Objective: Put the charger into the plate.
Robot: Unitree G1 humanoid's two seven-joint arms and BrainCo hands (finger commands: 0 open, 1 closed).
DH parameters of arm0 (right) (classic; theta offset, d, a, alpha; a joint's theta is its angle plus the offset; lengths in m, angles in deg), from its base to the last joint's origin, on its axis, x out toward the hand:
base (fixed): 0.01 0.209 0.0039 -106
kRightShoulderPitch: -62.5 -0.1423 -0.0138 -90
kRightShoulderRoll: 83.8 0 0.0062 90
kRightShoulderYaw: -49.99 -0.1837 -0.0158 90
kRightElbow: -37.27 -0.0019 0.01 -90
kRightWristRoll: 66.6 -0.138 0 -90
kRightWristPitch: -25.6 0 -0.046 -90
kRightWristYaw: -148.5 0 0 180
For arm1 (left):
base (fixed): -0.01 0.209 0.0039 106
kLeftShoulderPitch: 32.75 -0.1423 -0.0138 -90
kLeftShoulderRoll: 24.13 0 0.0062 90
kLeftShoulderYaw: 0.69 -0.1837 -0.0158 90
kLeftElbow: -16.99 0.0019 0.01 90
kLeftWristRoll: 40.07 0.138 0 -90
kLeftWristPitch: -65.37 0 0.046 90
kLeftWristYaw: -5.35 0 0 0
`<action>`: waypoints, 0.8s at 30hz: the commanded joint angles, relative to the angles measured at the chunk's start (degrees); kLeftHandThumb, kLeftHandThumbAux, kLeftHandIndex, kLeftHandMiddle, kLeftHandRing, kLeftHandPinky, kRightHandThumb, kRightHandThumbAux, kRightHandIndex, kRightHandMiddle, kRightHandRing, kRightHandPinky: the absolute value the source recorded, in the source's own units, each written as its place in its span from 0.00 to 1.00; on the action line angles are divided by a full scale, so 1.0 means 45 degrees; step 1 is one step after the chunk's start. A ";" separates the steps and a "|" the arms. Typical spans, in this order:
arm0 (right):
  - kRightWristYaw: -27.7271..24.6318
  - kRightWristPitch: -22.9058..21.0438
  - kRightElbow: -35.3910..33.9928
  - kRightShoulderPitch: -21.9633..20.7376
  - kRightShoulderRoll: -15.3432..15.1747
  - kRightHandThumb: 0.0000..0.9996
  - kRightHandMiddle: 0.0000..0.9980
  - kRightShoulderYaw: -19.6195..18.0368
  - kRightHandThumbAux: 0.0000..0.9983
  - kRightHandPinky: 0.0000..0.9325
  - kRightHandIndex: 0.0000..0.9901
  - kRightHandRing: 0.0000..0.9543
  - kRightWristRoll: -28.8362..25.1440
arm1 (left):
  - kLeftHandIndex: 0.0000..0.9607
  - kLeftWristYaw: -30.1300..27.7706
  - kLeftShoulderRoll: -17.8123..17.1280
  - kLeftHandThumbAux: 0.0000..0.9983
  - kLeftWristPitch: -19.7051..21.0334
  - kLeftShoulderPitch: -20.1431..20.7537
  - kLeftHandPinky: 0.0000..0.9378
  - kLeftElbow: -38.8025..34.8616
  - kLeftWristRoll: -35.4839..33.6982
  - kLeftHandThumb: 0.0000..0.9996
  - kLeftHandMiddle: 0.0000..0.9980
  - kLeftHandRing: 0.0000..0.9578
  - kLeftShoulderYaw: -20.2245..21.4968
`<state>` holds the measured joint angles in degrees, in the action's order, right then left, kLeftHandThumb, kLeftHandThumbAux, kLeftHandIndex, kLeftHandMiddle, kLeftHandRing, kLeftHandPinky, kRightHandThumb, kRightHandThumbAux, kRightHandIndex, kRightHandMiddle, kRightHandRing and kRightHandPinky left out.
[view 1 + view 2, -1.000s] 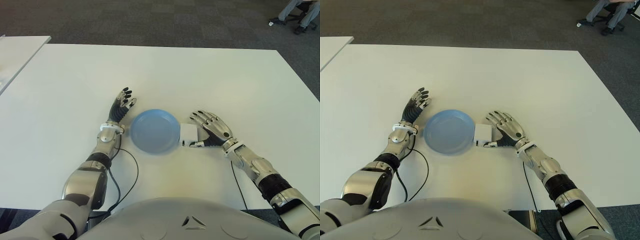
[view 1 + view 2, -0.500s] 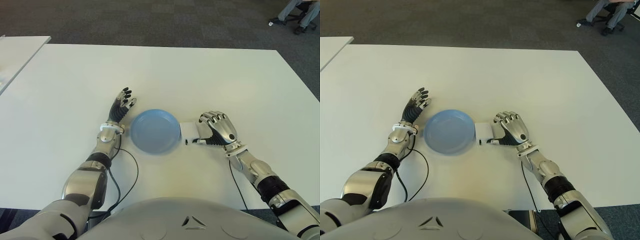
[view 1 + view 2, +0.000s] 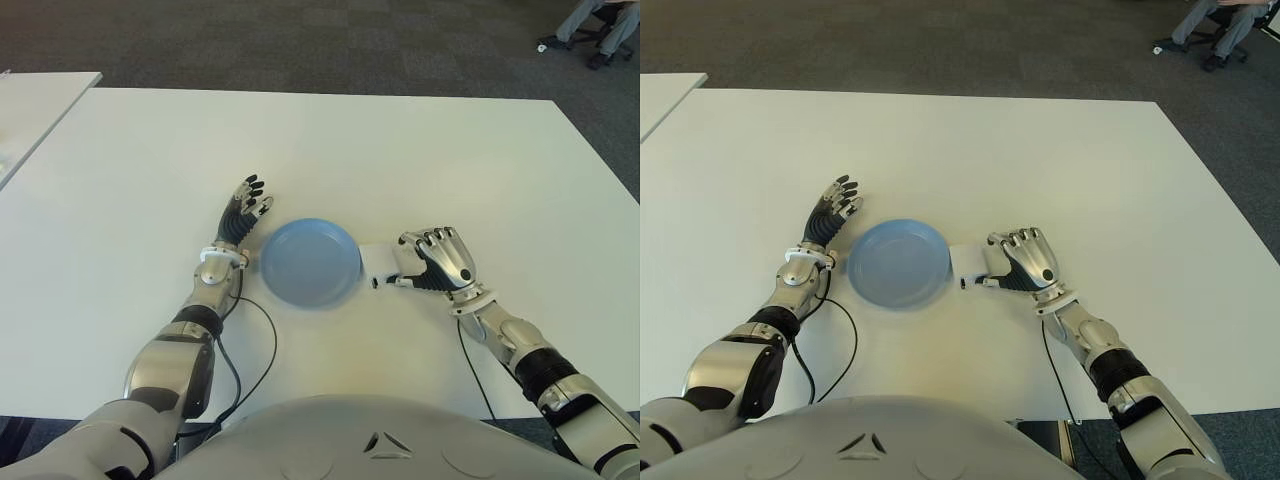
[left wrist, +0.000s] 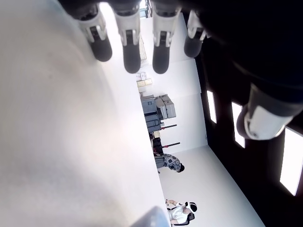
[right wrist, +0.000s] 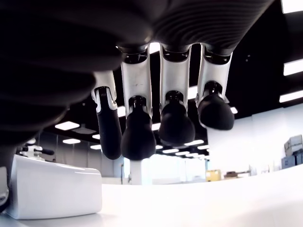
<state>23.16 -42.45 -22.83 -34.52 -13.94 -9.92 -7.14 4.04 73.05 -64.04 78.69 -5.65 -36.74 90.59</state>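
One white charger (image 3: 377,264) sits between my curled, not yet gripping right hand (image 3: 438,262) and the blue plate (image 3: 309,262); my left hand (image 3: 243,217) lies open beyond the plate, near the surface (image 3: 330,150) middle.

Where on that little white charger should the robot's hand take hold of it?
Across its flat sides, I'd guess, from the right: the charger is a small white block lying just right of the plate, and the right hand is already beside it, fingers curled but not clamped on.
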 commanded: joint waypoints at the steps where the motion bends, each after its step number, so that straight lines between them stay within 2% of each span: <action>1: 0.0322 0.0170 0.0561 0.0123 0.0022 0.73 0.87 0.0223 0.71 0.95 0.45 0.91 0.0209 | 0.03 -0.0234 0.0413 0.52 0.1035 -0.0666 0.14 0.0642 0.0290 0.00 0.16 0.16 -0.0246; 14: 0.1026 0.0626 0.0826 -0.0126 -0.0015 0.73 0.87 0.0449 0.71 0.93 0.44 0.90 0.0419 | 0.02 -0.0280 0.0392 0.52 0.0984 -0.0662 0.12 0.0674 0.0292 0.00 0.16 0.15 -0.0247; 19: 0.1007 0.0613 0.0828 -0.0285 -0.0123 0.73 0.84 0.0636 0.71 0.86 0.45 0.86 0.0684 | 0.02 -0.0321 0.0402 0.52 0.0943 -0.0655 0.12 0.0678 0.0257 0.00 0.16 0.15 -0.0220; 23: 0.0742 0.0551 0.0819 -0.0418 -0.0220 0.72 0.74 0.0781 0.71 0.71 0.44 0.74 0.0842 | 0.02 -0.0324 0.0391 0.52 0.0862 -0.0656 0.12 0.0676 0.0285 0.00 0.16 0.15 -0.0242; 24: 0.0607 0.0556 0.0821 -0.0452 -0.0242 0.71 0.64 0.0812 0.71 0.61 0.43 0.64 0.0849 | 0.02 -0.0327 0.0385 0.52 0.0849 -0.0657 0.13 0.0675 0.0297 0.00 0.16 0.15 -0.0253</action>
<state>27.86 -39.29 -20.59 -36.83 -14.87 -7.66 -4.95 4.04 73.09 -64.04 78.74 -5.62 -36.74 90.59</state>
